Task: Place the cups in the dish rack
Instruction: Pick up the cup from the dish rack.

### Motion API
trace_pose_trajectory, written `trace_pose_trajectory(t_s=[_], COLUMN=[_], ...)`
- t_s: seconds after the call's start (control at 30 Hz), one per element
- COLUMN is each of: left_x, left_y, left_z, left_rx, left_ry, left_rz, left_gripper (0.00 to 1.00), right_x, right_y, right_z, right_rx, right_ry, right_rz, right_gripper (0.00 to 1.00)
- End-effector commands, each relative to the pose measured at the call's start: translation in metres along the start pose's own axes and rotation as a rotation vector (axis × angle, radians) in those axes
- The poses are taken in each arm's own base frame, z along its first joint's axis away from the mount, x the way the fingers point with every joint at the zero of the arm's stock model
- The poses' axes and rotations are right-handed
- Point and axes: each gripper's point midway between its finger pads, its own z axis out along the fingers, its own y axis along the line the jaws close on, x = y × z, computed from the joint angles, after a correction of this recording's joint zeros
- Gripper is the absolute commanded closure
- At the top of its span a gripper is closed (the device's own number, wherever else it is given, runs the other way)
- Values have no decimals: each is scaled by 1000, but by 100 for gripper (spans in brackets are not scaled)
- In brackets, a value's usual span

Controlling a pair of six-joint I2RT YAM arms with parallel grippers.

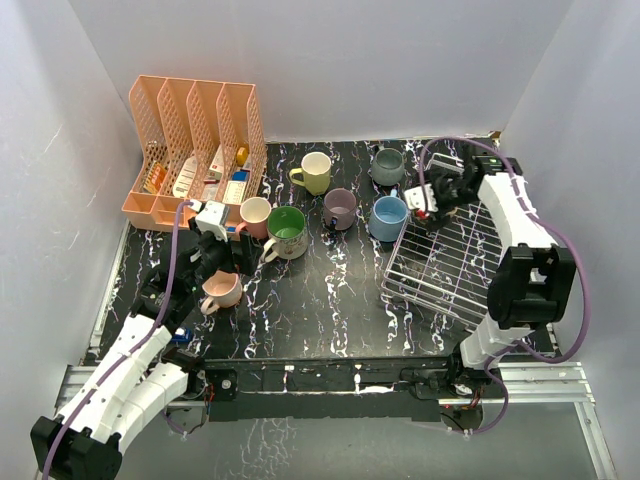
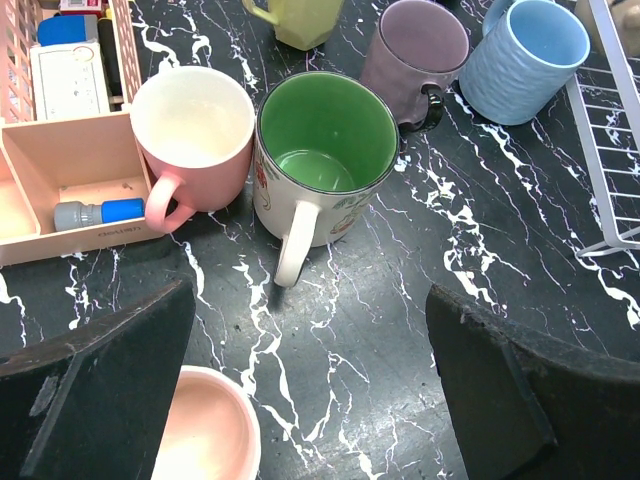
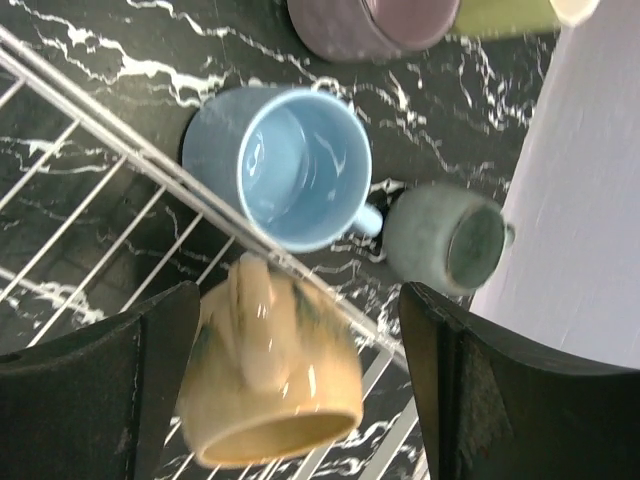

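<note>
Seemingly loose, blurred tan mug point(image 3: 270, 400) on dish rack point(image 3: 120, 140); peach mug point(image 2: 205, 430) cropped

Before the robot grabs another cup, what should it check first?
1. The tan cup is inside the dish rack: ok, lying on its side.
2. The right gripper is open: ok, gap beside the cup.
3. The left gripper is open: ok.
4. The peach cup is centred under it: not ok, off to one side.
5. The dish rack has room: ok, mostly bare wires.
6. The light blue cup is clear of the dish rack: cannot tell.
</note>
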Motion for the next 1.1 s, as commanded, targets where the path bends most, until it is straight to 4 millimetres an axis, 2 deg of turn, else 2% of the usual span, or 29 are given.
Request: trace_pose_trajectory(t_s=[0.0, 0.1, 0.37, 0.53, 0.63, 0.73, 0.83, 0.9, 0.97, 1.07], left_x=[-6, -6, -7, -7, -6, -6, -6, -6, -7, -8], left_y=[-2, -2, -4, -4, -4, -4, -4, -5, -6, -13], left_z=[-1, -1, -1, -2, -1, -1, -1, -1, -1, -1], left_rx=[13, 15, 27, 27, 27, 26, 26, 28, 39, 79], left_ry=[-16, -19, -19, -21, -18, -17, -17, -18, -23, -28], left_rz=[14, 15, 16, 16, 15, 15, 15, 14, 14, 12], left_gripper=[3, 3, 3, 3, 3, 3, 3, 3, 3, 3], right_x=[-1, 9, 24, 30, 30, 28, 27, 27, 21, 13], right_y=[-12, -9, 1, 2, 6, 8, 10, 5, -9, -38], right_z=[17, 25, 24, 24, 24, 25, 27, 22, 14, -13], right_rx=[-38, -78, -106, -106, -117, -120, -136, -123, -68, 78], right_ry=[83, 148, 228, 254, 253, 243, 233, 235, 206, 138], right_rz=[-85, -41, -5, 20, 29, 46, 73, 125, 182, 298], right_gripper=[20, 27, 35, 49, 54, 68, 89, 92, 92, 92])
